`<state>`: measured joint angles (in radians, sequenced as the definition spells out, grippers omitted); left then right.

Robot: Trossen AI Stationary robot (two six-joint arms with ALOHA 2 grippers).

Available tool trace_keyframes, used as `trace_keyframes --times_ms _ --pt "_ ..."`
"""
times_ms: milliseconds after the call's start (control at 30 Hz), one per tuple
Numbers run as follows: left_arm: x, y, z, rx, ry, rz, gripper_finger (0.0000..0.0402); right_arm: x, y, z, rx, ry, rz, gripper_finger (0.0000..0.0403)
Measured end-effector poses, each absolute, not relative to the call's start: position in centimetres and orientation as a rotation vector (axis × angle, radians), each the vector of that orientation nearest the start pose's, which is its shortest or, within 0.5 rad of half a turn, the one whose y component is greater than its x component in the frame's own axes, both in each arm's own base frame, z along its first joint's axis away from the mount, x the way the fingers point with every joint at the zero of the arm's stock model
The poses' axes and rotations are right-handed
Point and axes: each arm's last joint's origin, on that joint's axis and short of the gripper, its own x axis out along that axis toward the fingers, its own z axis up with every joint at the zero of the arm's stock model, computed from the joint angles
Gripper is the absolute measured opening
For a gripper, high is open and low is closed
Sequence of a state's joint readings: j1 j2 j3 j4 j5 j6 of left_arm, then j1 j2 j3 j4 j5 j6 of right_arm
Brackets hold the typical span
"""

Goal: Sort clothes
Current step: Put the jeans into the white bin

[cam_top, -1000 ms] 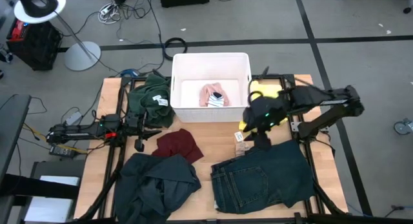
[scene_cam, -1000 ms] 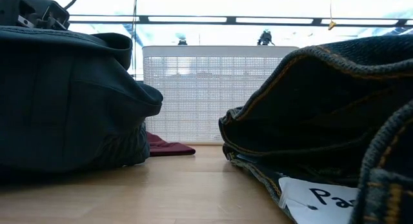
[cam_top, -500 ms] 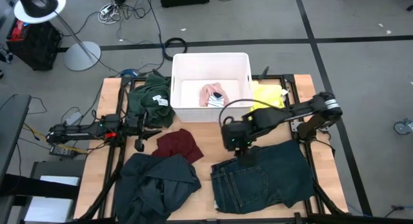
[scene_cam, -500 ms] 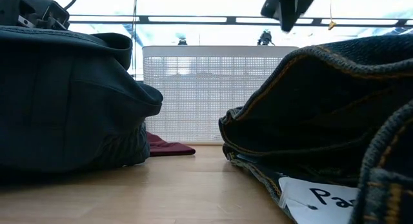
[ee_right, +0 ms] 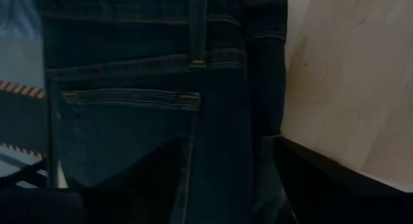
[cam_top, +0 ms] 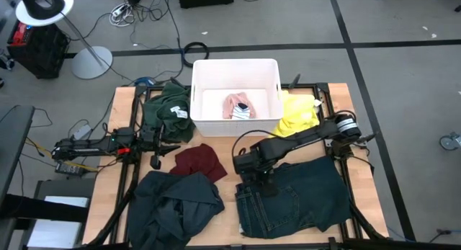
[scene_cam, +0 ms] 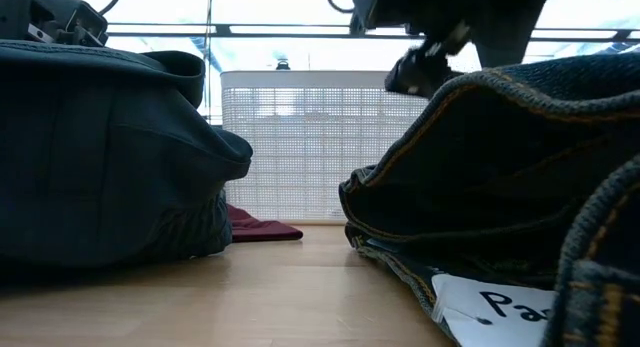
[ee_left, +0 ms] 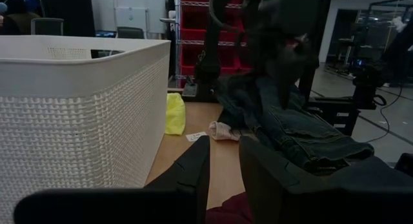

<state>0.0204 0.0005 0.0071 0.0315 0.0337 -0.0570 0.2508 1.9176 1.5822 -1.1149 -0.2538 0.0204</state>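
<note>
Table [cam_top: 230,145]: pale wood, matt, fine grain | tub [cam_top: 235,68] at far edge: white plastic, perforated mesh-textured walls | jeans [cam_top: 292,199] at near right corner: dark denim, coarse weave, tan stitching | jacket [cam_top: 175,203] at near left corner: smooth matt cloth | maroon piece [cam_top: 198,161]: soft cloth | label [scene_cam: 495,305]: white paper.

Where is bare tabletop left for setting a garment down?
Bare wood shows between the white tub and the jeans, beside the maroon piece, though the right tool hangs over it. The tub's floor is mostly free around the pink piece. The front-left corner is crowded by the dark jacket.
</note>
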Motion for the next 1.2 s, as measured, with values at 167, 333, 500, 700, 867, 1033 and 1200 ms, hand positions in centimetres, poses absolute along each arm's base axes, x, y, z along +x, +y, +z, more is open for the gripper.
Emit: trace_keyframes --times_ms 167,333,500,700,867,1033,1200 --pt "9.7 0.1 16.9 -0.056 -0.038 -0.014 0.0089 36.8 9.8 20.7 -0.027 1.530 0.369 0.0291" --pt "9.7 0.1 16.9 -0.056 -0.038 -0.014 0.0089 37.7 9.5 17.8 0.001 1.606 0.362 0.0308" --pt "9.7 0.1 16.9 -0.056 -0.038 -0.014 0.0089 38.2 9.9 14.9 0.098 1.687 0.399 0.0290" --pt "9.7 0.1 16.9 -0.056 -0.038 -0.014 0.0089 38.1 10.3 14.2 0.144 1.714 0.418 0.0129" --pt "9.7 0.1 16.9 -0.056 -0.038 -0.014 0.0089 37.8 10.3 15.6 0.143 1.699 0.395 0.0032" --pt "9.7 0.1 16.9 -0.056 -0.038 -0.014 0.0089 36.7 9.8 18.6 0.180 1.694 0.312 0.0033" --pt "9.7 0.1 16.9 -0.056 -0.038 -0.014 0.0089 35.2 9.3 23.4 0.198 1.575 0.257 0.0033"
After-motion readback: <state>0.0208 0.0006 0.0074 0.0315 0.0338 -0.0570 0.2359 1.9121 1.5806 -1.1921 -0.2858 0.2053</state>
